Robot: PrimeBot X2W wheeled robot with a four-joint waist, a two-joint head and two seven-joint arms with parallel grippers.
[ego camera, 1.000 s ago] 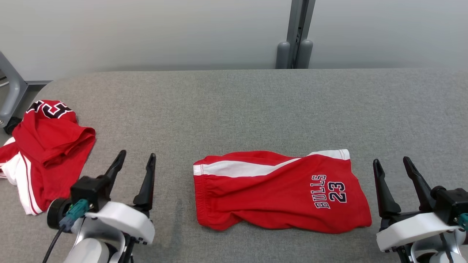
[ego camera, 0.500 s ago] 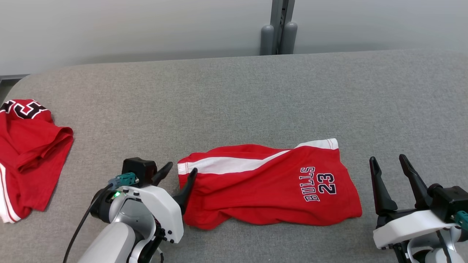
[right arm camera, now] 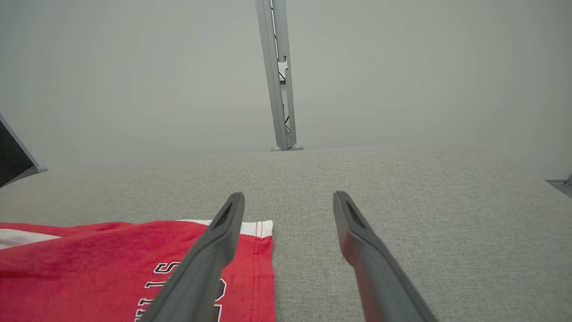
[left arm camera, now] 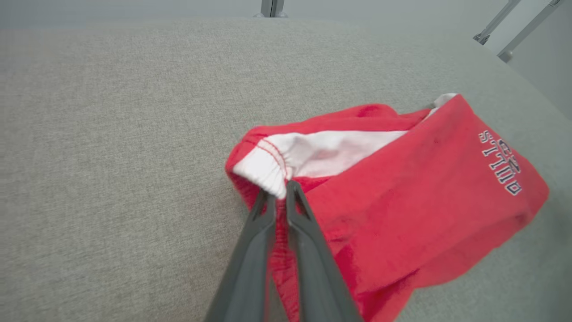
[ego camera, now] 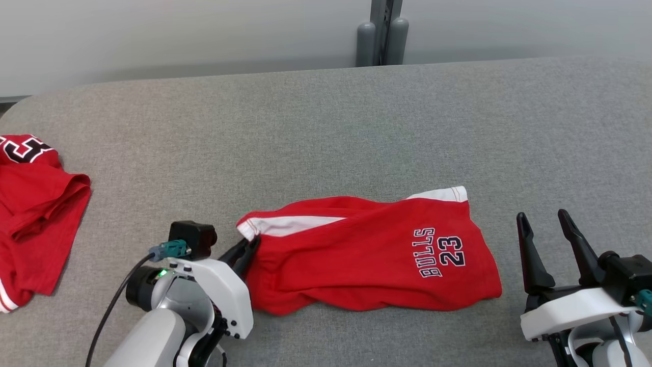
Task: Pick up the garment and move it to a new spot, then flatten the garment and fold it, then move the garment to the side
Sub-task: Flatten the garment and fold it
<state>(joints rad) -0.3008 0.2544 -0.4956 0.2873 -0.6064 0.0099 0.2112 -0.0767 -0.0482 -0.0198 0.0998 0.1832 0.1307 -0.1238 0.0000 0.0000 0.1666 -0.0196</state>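
The garment [ego camera: 372,255] is a pair of red shorts with a white side stripe and "BULLS 23" print, lying crumpled in the middle of the grey padded table. My left gripper [ego camera: 248,243] is shut on its elastic waistband at the left end, and the left wrist view shows the fingertips pinching the white and red band, my left gripper [left arm camera: 280,191] lifting that edge a little off the garment [left arm camera: 402,201]. My right gripper [ego camera: 544,221] stands open just right of the shorts' leg hem, touching nothing. In the right wrist view my right gripper [right arm camera: 288,201] has the garment [right arm camera: 111,264] at lower left.
A second red garment [ego camera: 30,204] with white trim lies at the table's left edge. The grey table [ego camera: 326,127] stretches bare behind the shorts. A grey post [ego camera: 382,30] stands against the pale wall at the back.
My left gripper swung right to the shorts' waistband and shut on it, bunching and raising that end. The camera shifted, sliding the scene left. My right gripper stayed open.
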